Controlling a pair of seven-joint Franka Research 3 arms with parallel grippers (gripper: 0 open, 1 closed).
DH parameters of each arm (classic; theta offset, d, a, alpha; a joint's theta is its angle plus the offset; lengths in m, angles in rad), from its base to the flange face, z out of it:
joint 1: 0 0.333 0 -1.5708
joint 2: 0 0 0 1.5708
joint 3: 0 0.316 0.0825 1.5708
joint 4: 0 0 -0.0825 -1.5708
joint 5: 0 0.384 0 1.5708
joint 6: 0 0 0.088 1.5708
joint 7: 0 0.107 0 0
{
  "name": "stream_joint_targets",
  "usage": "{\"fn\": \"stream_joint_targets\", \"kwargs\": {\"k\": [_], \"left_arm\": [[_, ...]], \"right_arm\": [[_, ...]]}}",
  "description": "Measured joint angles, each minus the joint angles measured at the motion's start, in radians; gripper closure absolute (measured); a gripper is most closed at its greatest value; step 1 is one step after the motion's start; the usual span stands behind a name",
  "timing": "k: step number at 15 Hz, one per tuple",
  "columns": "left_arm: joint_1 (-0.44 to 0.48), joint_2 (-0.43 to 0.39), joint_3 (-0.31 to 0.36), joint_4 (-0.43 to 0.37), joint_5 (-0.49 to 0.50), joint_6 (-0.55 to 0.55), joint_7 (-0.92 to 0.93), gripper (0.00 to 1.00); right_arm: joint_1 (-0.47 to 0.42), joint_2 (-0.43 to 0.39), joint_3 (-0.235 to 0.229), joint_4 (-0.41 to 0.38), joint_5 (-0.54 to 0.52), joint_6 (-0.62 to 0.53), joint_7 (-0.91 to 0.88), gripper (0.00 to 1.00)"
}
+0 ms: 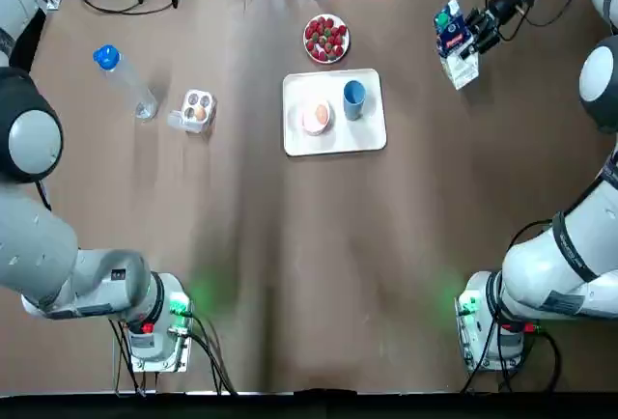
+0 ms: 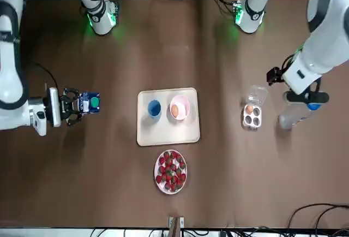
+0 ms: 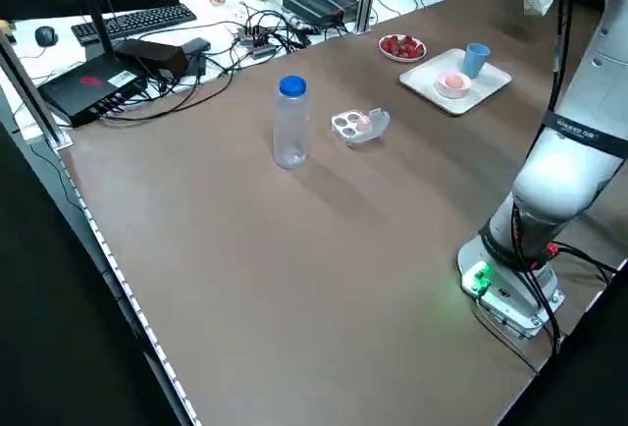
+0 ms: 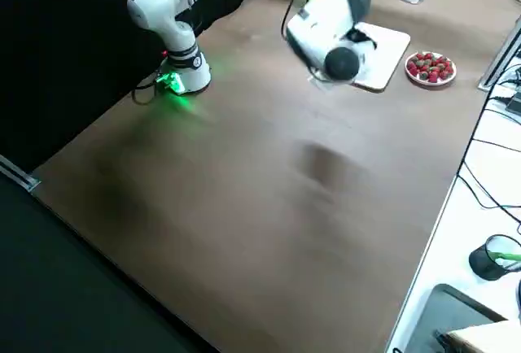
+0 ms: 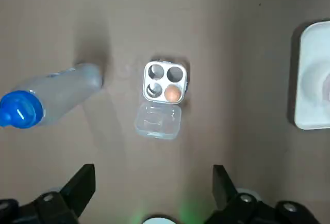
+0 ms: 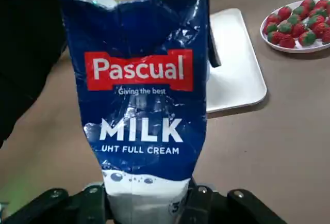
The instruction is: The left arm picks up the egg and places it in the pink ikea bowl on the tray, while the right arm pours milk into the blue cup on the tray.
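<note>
Clock bearings are taken from the tray, top view, with 12 pointing away from the arm bases.

- One white tray (image 1: 333, 144), mid-table. It carries two items: one pink bowl (image 1: 307, 122) on its 9 o'clock half and one blue cup (image 1: 354, 97), upright, at 2 o'clock of the bowl. The two stand close, but I cannot tell if they touch.
- Two eggs in all. One egg (image 1: 321, 113) lies inside the pink bowl. The second egg (image 5: 172, 94) sits in a four-cell egg carton (image 1: 197, 110) at 9 o'clock, well apart from the tray. The other three cells are bare and the clear lid is flipped open.
- One water bottle (image 1: 126, 81), blue cap, upright, just past the egg carton toward 10 o'clock.
- One plate (image 1: 326, 56) of strawberries (image 1: 326, 37) at 12 o'clock, near the tray edge. The berries are heaped and too overlapped to count.
- One milk carton (image 1: 454, 42), blue, at 2 o'clock, well apart from the tray. The right gripper (image 6: 149, 198) pinches it at the base, spout end pointing away from the wrist. Whether it touches the table (image 1: 309, 265) cannot be told.
- The left gripper (image 5: 153, 188) is high over the 9 o'clock side, looking down on the bottle and the egg carton. Its fingers (image 5: 82, 182) are spread wide with nothing between them.
</note>
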Motion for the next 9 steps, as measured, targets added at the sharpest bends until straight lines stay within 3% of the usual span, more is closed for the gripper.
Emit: {"fn": "stream_joint_targets", "kwargs": {"k": [2, 9], "left_arm": [[-0.057, -0.038, 0.091, -0.02, -0.035, 0.004, 0.009, 0.0], [-0.059, -0.088, 0.115, -0.08, -0.042, 0.037, 0.011, 0.0]], "right_arm": [[-0.053, 0.051, 0.0, -0.001, 0.06, -0.027, -0.076, 0.55], [-0.182, 0.192, 0.0, 0.0, 0.252, -0.074, -0.339, 0.54]]}}
